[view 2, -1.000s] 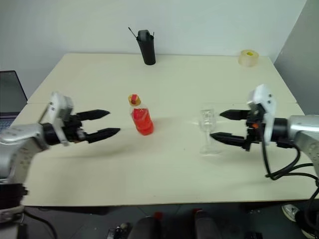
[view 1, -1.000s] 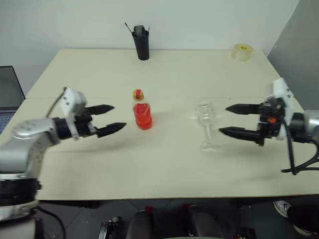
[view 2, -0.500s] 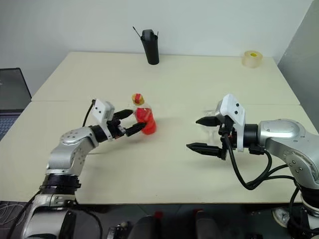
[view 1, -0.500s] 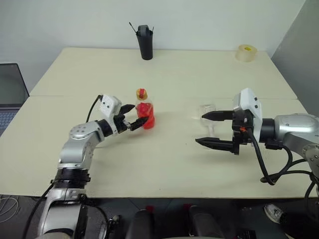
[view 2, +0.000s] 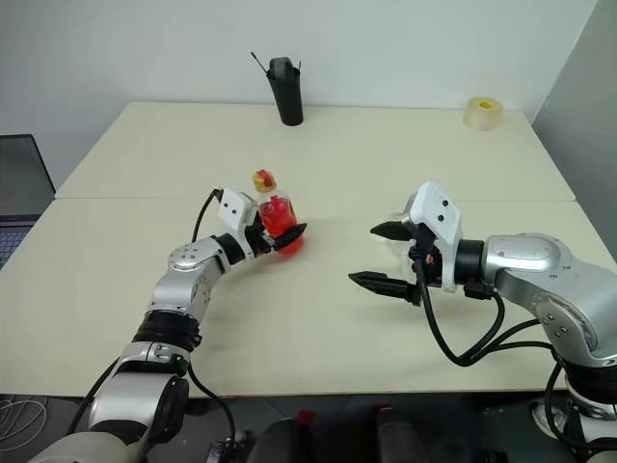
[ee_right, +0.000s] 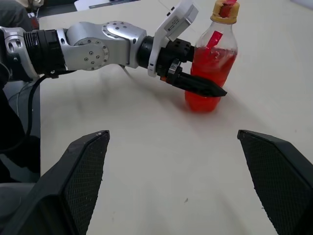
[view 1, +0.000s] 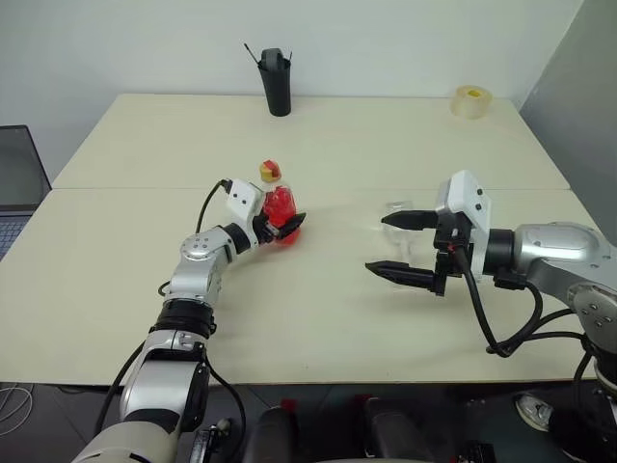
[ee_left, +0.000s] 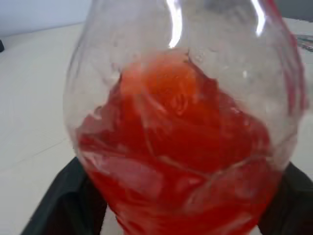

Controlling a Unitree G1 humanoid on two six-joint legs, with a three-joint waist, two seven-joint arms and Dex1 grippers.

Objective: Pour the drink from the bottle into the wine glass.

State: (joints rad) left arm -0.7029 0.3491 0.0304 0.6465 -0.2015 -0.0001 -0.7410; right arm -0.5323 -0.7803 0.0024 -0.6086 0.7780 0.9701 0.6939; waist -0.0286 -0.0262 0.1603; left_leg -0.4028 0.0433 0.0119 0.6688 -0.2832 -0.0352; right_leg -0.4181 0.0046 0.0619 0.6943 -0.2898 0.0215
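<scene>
The left pincer (view 2: 278, 230) has its two black fingers set on either side of the lower body of the small squat clear plastic bottle (view 2: 275, 214), one finger (ee_right: 198, 85) lying across the near face just above the base; they hug the bottle closely, though whether they already press it firmly I cannot tell. In the left wrist view the rounded body swells between the dark fingers, the bright red translucent drink (ee_left: 181, 161) reaching roughly two thirds of the way up and the plastic above it clear. The bottle stands upright on the pale cream table (view 1: 318, 309), left of its middle, with a yellow and red cap (ee_right: 224, 10) on its narrow neck. It looks light and partly full, so the liquid will likely slosh and shift the weight when tipped; the thin wall probably yields under a hard squeeze and is smooth enough to slip, so the widest part of the belly, where the fingers now sit, seems the right place to hold. The cap looks still in place and would have to come off before pouring. Well apart to the right, the right pincer (view 1: 399, 246) hangs wide open and empty, its fingers above and in front of the clear colourless stemmed wine glass (view 1: 394, 214), without clearly touching it. That glass is fragile, top-heavy and easily toppled; the stem or lower bowl suits a gentle hold.
</scene>
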